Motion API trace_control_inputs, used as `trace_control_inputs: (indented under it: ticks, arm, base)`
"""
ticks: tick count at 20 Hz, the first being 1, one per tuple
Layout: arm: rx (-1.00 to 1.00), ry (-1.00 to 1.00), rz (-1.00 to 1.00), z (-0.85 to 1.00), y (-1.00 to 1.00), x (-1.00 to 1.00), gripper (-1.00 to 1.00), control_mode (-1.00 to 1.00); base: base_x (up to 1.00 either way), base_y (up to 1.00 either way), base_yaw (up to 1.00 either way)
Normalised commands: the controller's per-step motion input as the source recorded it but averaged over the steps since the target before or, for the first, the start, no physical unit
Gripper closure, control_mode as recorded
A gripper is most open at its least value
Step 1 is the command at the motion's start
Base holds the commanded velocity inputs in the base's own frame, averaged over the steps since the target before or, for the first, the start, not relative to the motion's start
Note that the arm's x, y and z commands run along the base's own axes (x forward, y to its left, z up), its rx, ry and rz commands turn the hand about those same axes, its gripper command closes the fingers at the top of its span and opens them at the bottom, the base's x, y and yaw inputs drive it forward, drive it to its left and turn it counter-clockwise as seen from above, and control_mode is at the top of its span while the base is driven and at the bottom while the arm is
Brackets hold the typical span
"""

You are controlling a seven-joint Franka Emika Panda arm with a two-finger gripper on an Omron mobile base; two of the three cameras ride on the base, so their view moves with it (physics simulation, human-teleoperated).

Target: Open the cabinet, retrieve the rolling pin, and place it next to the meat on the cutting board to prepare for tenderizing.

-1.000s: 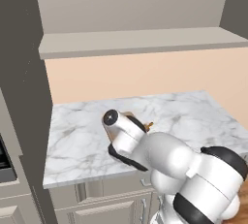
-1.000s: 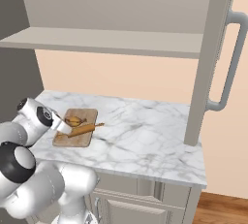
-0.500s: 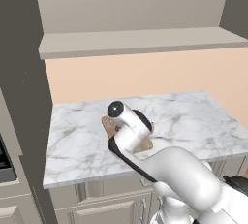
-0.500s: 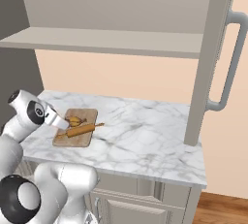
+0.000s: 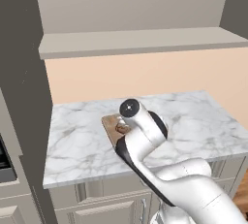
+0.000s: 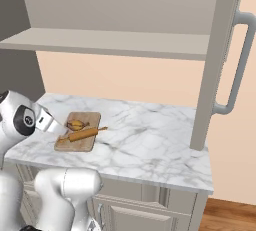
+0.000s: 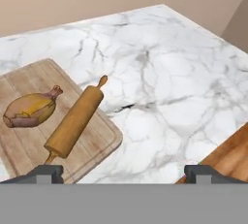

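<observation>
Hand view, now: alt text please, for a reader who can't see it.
A wooden rolling pin lies on a cutting board beside a golden-brown piece of meat, one handle reaching past the board's edge over the white marble counter. The open tool sits apart from both.

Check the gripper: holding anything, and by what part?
Nothing held. The gripper is open, fingertips wide apart with mostly counter between them. The rolling pin lies free on the cutting board, beside the meat.

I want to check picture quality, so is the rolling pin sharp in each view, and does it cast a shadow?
Hand view: rolling pin crisp, no distinct shadow beside it on the cutting board. Right base view: small and soft, no visible shadow. Left base view: arm covers most of the board.
</observation>
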Motion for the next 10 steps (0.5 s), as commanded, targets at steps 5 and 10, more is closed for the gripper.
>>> trace_control_inputs:
  ticks: [5,10]
  arm:
    - [0.0,-0.02,0.03,0.42,-0.21,-0.89,-1.0,-1.0]
    - [0.0,-0.07,0.02,0.31,-0.14,-1.0,-1.0,-1.0]
  base:
    - [0.0,0.0,0.0]
    - [0.0,0.0,0.0]
